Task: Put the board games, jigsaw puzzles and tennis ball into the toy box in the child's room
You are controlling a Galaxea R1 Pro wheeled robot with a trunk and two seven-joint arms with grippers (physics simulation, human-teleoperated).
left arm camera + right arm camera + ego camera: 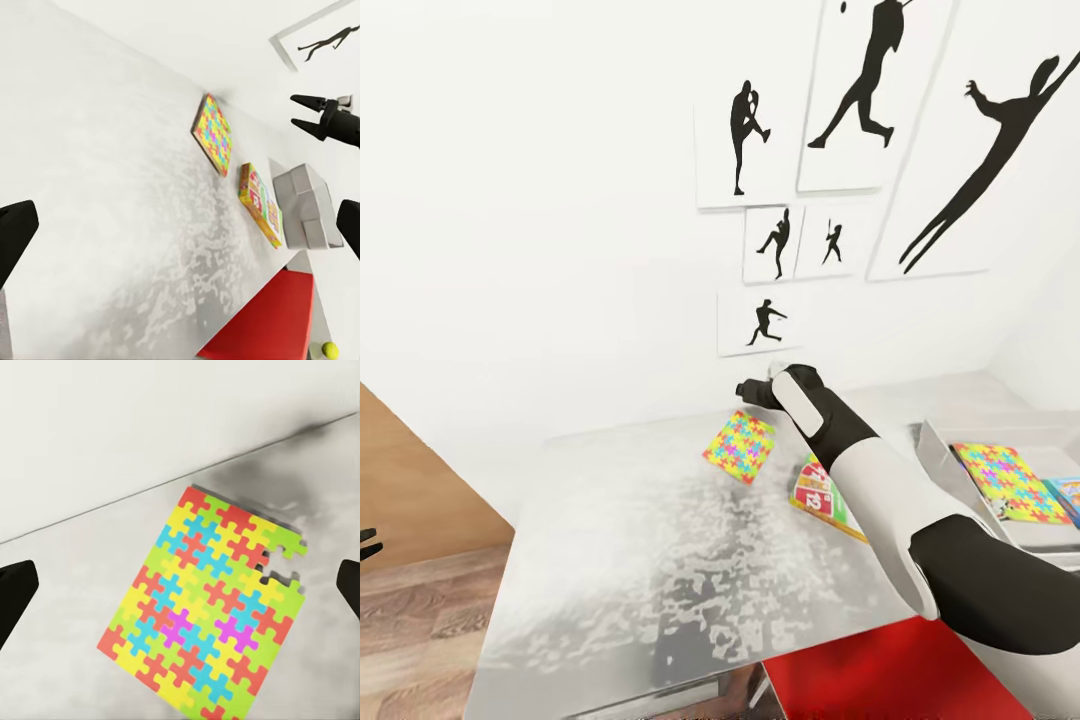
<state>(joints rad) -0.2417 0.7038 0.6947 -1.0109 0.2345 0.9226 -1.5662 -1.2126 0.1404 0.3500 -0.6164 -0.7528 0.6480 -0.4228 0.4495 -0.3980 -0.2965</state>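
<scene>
Here the step in hand looks like picking up the loose jigsaw puzzle (739,446) from the worktop (610,560), and since it is a thin flat square lying flush on the surface, I would judge it best taken by an edge, or nudged until one side overhangs, not pinched from straight above. Taking that puzzle as the landmark: to its left at the picture's edge the left gripper (368,545) barely shows, and its wrist view has the dark fingers (15,232) spread wide with nothing between them. Just above the puzzle, toward the wall, hangs the right gripper (755,390); in its wrist view the fingers (15,592) stand far apart and empty, the puzzle (206,607) centred between them but below and clear of them. Right of the puzzle lies a board game (825,497), and further right the toy box (945,455), already holding the other jigsaw (1010,483).
</scene>
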